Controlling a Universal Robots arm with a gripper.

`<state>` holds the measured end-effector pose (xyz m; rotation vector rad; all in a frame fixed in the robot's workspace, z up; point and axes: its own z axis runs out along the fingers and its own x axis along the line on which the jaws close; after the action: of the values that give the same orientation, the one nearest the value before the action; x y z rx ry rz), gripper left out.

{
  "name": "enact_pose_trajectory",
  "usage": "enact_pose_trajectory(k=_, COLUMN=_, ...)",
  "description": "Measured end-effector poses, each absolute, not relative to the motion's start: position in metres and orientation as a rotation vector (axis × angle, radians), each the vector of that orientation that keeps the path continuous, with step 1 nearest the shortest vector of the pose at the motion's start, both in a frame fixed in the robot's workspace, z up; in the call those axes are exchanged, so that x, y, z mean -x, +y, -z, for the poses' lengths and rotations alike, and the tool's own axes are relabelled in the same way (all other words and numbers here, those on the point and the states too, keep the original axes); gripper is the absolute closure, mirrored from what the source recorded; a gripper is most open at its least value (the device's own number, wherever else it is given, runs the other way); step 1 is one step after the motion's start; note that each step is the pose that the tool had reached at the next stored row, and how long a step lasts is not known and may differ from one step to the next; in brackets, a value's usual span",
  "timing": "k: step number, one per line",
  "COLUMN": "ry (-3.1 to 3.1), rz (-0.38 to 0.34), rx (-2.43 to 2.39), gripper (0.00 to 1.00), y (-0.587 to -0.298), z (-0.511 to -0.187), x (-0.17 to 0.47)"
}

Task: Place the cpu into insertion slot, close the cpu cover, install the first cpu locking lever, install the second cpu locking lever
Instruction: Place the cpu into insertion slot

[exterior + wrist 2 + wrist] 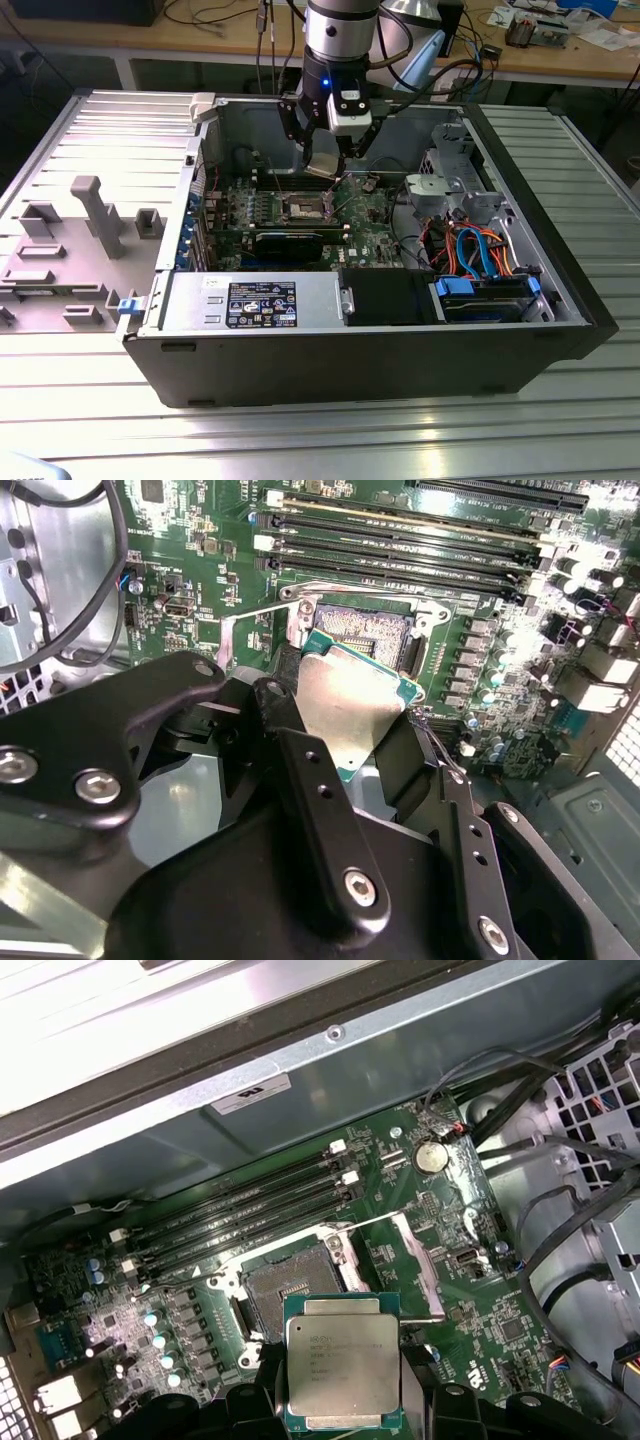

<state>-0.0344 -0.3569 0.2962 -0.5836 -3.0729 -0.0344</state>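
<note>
The gripper point(345, 735) is closed on the cpu point(343, 1365), with a black finger on each side, so the chip is pinched by two of its thin edges. The cpu hangs in the air just above the slot point(292, 1282) and is not in it yet. In the first wrist view the chip hides one edge of the slot. The slot is open: the cover point(428, 1278) is lifted off to one side, and the dark middle of the slot shows bare. The slot sits on the green board point(400, 1175), next to the long memory slots point(240, 1210), inside the open case point(400, 350). In the second wrist view the cpu looks a bit tipped against the board, though that is hard to tell for sure. The cpu is likely very light, thin and stiff, so it will not bend or sag in the grip. Its metal top looks smooth, so it may slip if the hold is weak. It is also likely easy to hurt: the underside and the tiny parts in the slot could be harmed by a bump or a hard push. The best place to hold it is by the side edges, as the gripper does now, with the flat top and the underside left alone
</note>
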Motion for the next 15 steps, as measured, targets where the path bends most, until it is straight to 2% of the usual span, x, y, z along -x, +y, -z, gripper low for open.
enact_pose_trajectory(k=15, ry=-3.060, rz=0.035, rx=0.648, gripper=0.45, y=-0.3569, z=-0.2962, x=0.0344)
